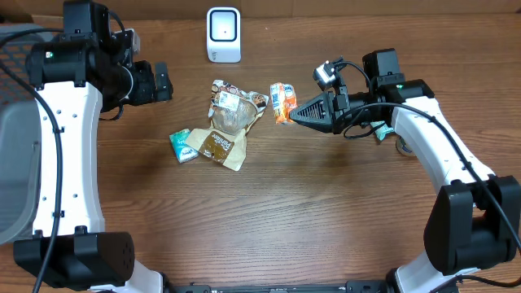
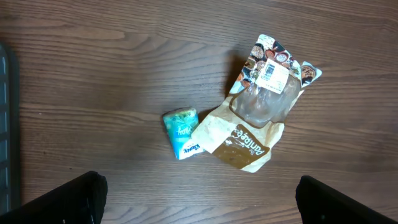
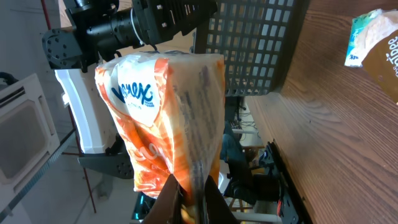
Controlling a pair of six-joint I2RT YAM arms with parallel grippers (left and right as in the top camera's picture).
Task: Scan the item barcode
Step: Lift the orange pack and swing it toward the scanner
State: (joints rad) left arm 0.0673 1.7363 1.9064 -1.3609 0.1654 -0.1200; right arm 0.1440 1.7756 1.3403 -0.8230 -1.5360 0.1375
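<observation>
**Orange pack pinched in the right gripper, scanner well apart**

The right gripper (image 1: 297,112) is pressed together on one edge of the orange tissue pack (image 3: 165,106). The pack sticks out from its fingertips with the blue lettering facing the wrist camera. Seen from overhead, the pack sits right of centre, just right of the pile of other goods. The white scanner (image 1: 223,34) stands at the far edge of the table (image 1: 326,212), well apart from the pack and to its left.

The left gripper (image 1: 163,81) is spread wide and holds nothing, at the far left of the scene. Its wrist camera looks down on the pile. There a teal tissue pack (image 2: 182,132) touches a brown paper bag (image 2: 239,140). The bag has a clear window and a printed far end.
</observation>
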